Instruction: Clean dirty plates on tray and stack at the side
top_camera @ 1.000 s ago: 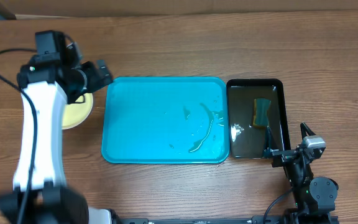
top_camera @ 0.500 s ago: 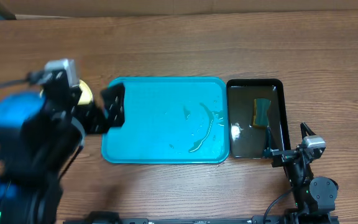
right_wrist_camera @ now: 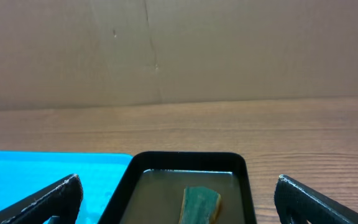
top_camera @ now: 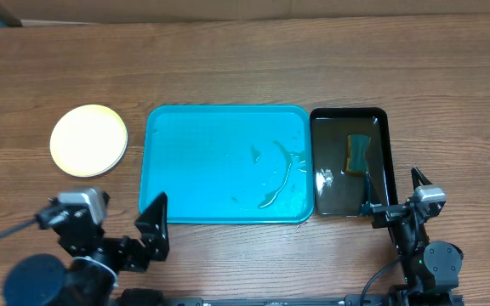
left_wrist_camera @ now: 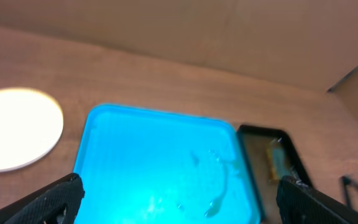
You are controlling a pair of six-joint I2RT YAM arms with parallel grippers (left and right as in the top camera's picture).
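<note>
Left gripper [left_wrist_camera: 179,190] spread; wood-grain table [top_camera: 245,68], cardboard wall [right_wrist_camera: 166,50].

Glossy wet plastic tray [top_camera: 194,161], matt plates [top_camera: 88,140], grained wooden table [top_camera: 228,64].

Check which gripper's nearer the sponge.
Right. The right gripper sits by the black tray's near end, close to the sponge; the left gripper is by the blue tray's near-left corner.
</note>
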